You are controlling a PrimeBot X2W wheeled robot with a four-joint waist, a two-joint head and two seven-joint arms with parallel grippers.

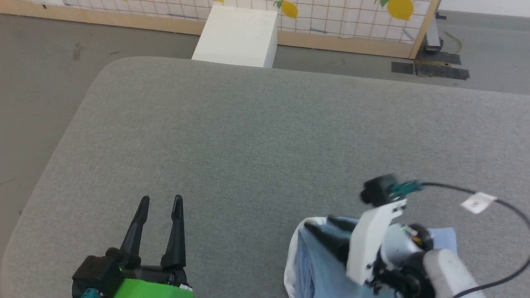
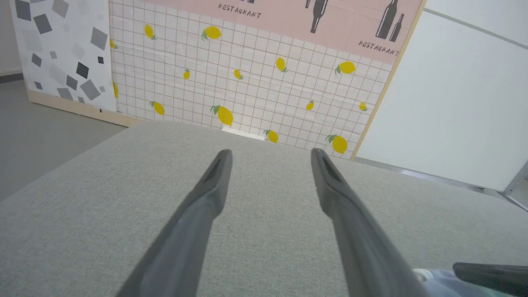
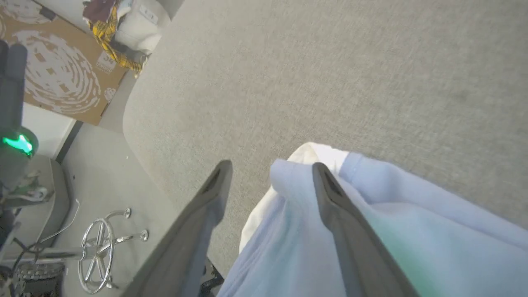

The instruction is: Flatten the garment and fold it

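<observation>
grey surface (image 1: 265, 136); right wrist view: right gripper (image 3: 271, 167) parted over garment (image 3: 412, 214)

Head camera: set high at the near edge, facing forward and down over the grey padded surface (image 1: 265, 136) to the lemon-print panel (image 1: 343, 20) beyond.
Left wrist camera: low and close behind the left gripper (image 2: 271, 152), facing level along the surface toward that panel.
Right wrist camera: close behind the right gripper (image 3: 271, 165), tilted down past the surface's rounded corner to the floor (image 3: 103, 185).
Shared by all three: the surface and an edge of the garment (image 3: 392, 214).
</observation>
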